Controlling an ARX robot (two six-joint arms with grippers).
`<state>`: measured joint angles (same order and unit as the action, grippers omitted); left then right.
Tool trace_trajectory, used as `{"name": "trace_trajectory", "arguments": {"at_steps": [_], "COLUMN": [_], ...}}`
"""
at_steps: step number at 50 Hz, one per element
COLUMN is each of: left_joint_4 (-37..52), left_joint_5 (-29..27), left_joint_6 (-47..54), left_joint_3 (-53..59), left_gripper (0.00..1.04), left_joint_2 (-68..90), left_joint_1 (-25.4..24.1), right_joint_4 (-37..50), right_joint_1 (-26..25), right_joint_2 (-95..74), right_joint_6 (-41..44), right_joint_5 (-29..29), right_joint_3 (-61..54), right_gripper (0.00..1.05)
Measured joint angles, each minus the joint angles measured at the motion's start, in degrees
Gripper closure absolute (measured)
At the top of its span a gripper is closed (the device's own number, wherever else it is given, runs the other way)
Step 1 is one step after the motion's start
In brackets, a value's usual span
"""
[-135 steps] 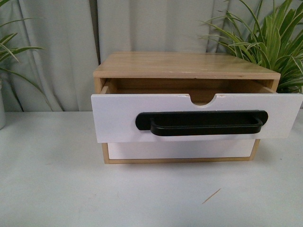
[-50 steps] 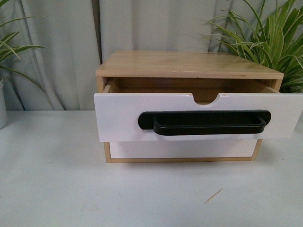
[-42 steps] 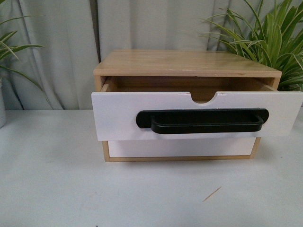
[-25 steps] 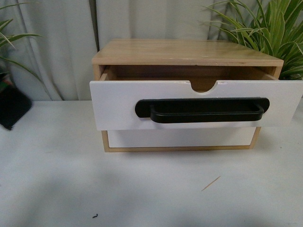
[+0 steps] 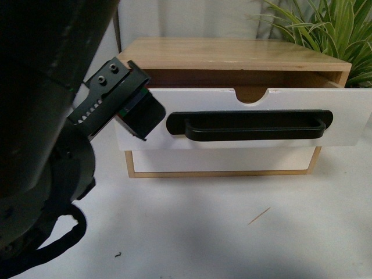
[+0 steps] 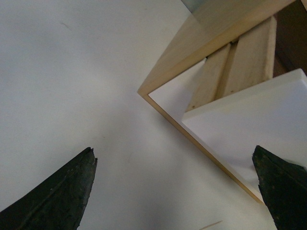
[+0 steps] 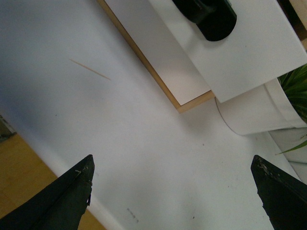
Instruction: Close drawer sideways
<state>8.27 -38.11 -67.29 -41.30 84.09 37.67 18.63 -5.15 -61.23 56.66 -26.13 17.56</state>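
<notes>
Left claw (image 5: pixel 140 117) beside pulled-out drawer (image 5: pixel 197 102)

The near surface (image 5: pixel 232 244) in front of the drawer (image 5: pixel 302 100) lies open, with only a thin sliver (image 5: pixel 258 216) and a dark speck (image 5: pixel 118 254) on it. The pulled-out drawer and its black handle (image 5: pixel 250 125) jut toward the near side, overhanging the lower white drawer (image 5: pixel 221 161). At the left, the left end effector (image 5: pixel 138 113), fingers spread, and its arm block the drawer's left end. At the right, a white pot (image 7: pixel 254 112) and a plant (image 5: pixel 325 26) stand just beside the cabinet (image 5: pixel 232 52), crowding that side.
</notes>
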Motion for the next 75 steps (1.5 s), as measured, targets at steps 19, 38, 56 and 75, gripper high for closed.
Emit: {"name": "trace_trajectory", "arguments": {"at_steps": [19, 38, 56, 75], "left_joint_4": [1.29, 1.62, 2.19, 2.99], "left_joint_5": [2.73, 4.61, 5.95, 7.58], "left_joint_6": [2.73, 5.38, 7.67, 10.6], "left_joint_3": [-3.41, -4.92, -6.84, -11.08], "left_gripper": [0.06, 0.06, 0.06, 0.06], "left_joint_2": [3.74, 5.6, 7.3, 9.05], "left_joint_1": [1.07, -0.07, -1.55, -3.06], "right_joint_4": [3.3, 8.41, 10.73, 10.67], "right_joint_1": [7.56, 13.49, 15.45, 16.37], "right_joint_2": [-4.68, -10.62, -19.56, -27.76], "right_joint_6": [2.64, 2.8, 1.92, -0.79], "right_joint_5": [4.09, 8.5, 11.5, 14.05], "right_joint_3": [2.43, 4.2, 11.93, 20.22], "right_gripper": [0.09, 0.09, 0.09, 0.09]}}
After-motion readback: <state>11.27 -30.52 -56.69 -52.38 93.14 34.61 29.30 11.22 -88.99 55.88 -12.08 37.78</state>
